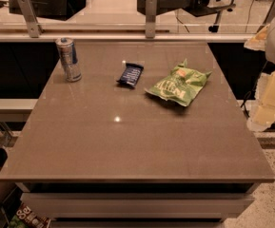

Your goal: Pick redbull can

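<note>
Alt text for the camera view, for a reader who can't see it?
A redbull can stands upright at the brown table's far left, untouched. A dark-blue snack bar and green chip bag lie to its right; the gripper hangs beyond the table's right edge.

The one camera sits high on the near side of the worktop [127,146] and looks down and forward across it, from the near edge toward the far edge. It is far enough back that all four corners show, with a glass rail [103,31] beyond the far edge. The pincer [265,108] hangs at the picture's right border, outside the worktop's right edge.
</note>
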You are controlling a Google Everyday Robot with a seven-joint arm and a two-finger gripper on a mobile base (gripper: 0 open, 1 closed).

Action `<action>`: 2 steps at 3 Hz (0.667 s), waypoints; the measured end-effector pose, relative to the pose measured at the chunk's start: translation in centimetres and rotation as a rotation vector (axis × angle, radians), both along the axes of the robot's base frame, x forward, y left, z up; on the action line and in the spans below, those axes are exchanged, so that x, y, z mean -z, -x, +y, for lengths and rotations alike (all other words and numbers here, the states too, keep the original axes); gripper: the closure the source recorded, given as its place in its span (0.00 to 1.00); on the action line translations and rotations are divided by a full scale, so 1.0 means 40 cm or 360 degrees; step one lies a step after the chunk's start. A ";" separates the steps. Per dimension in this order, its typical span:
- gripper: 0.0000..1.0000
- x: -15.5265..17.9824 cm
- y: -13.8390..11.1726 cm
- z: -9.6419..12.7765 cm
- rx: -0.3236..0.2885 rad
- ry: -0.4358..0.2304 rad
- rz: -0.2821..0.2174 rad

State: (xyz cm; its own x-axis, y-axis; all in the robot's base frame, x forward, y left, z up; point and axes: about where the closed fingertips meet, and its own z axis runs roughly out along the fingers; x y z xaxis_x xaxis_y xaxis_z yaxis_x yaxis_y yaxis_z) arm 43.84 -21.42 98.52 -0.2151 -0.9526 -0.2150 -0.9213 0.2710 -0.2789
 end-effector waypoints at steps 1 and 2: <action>0.00 0.000 0.000 0.000 0.0000 0.0000 0.0000; 0.00 0.003 -0.016 0.026 0.0008 -0.0079 -0.0049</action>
